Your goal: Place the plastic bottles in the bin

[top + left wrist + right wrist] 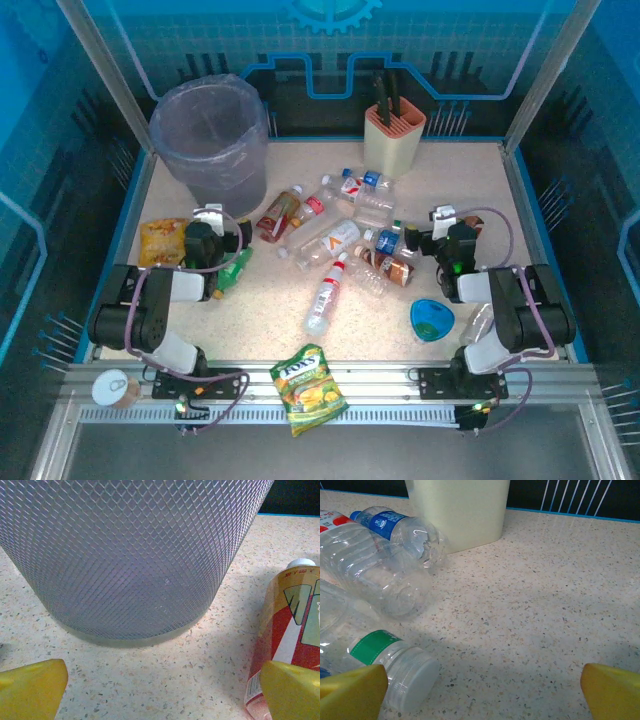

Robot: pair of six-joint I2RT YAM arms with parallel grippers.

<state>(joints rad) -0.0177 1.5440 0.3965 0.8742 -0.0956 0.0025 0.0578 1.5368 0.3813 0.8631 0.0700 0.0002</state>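
My left gripper (162, 690) gapes empty with a red-labelled bottle (295, 625) just beside its right finger, and my right gripper (482, 690), equally wide and empty, has a white-capped bottle (402, 672) by its left finger. I'd slide the left one sideways to straddle that bottle across its body before closing. Farther out the other plastic bottles (340, 240) lie scattered mid-table, and the bin (215, 175) stands just ahead of my left gripper, so the lift must clear its rim.
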